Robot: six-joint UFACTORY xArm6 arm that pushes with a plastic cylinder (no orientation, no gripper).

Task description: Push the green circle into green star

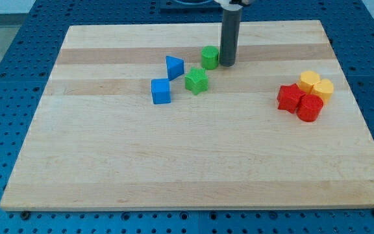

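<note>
Now my tip (227, 64) touches the green circle's (209, 57) right side.

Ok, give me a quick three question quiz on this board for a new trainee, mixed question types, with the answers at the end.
1. True or false: my tip sits just to the view's right of the green circle.
2. Which block lies nearest the green star? A) blue cube B) green circle C) red cylinder
3. Fill in: the red and yellow blocks are clustered at the view's ____ side of the wooden board.

Key: 1 true; 2 B; 3 right.
</note>
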